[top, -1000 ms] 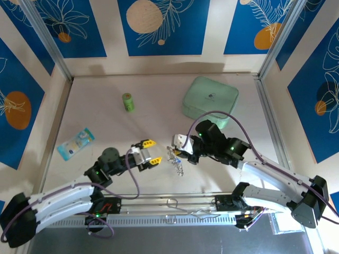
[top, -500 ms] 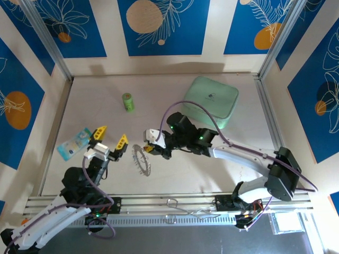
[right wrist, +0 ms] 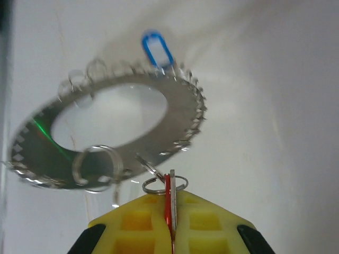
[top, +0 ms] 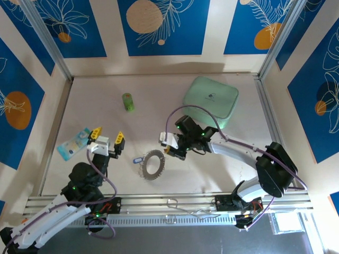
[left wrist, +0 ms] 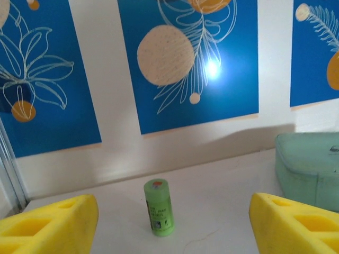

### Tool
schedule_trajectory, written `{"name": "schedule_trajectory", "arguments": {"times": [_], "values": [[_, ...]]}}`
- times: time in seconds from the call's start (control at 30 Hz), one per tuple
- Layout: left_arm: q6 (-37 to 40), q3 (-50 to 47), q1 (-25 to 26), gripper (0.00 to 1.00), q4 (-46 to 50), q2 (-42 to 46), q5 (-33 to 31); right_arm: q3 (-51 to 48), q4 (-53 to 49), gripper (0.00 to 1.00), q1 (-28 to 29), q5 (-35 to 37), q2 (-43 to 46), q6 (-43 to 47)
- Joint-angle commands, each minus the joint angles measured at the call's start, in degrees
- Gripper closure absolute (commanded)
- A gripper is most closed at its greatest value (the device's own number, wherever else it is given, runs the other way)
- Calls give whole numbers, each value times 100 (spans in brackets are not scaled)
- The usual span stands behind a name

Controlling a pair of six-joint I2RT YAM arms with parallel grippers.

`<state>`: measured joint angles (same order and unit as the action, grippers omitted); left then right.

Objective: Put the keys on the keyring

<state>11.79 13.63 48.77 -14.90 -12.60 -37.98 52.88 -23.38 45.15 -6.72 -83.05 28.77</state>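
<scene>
The keyring (top: 153,165) hangs tilted — right gripper (top: 170,150) pinches the red-tagged key (right wrist: 168,197), left gripper (top: 108,134) spread apart.

Shiny metal keyring (right wrist: 177,119), glossy blue plastic tag (right wrist: 157,50)

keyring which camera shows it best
Right wrist view: the keyring is close and large, so its spiky fringe, small loops and the blue tag at its far edge are plain. The top external view shows the keyring small and hanging from the right gripper, its fringe barely resolved.
</scene>
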Motion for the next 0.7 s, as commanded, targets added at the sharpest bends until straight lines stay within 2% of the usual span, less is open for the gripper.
{"name": "schedule_trajectory", "arguments": {"times": [0.0,0.27,0.43,0.53,0.67], "values": [[-235,-96,-19,25,-95,-242,-271,20,-969,94,-106,400,98,310],[-204,-193,-163,22,-679,-1022,-306,-278,-1402,90,-137,1910,65,659],[-327,-264,-426,23,-1120,-1565,-156,-234,-1501,82,-103,2135,-225,651],[-362,-249,-571,23,-1460,-2048,-79,-256,-1605,73,-98,2574,-422,692],[-352,-156,-849,23,-1796,-2615,73,-249,-1767,67,-98,2739,-394,594]]}}
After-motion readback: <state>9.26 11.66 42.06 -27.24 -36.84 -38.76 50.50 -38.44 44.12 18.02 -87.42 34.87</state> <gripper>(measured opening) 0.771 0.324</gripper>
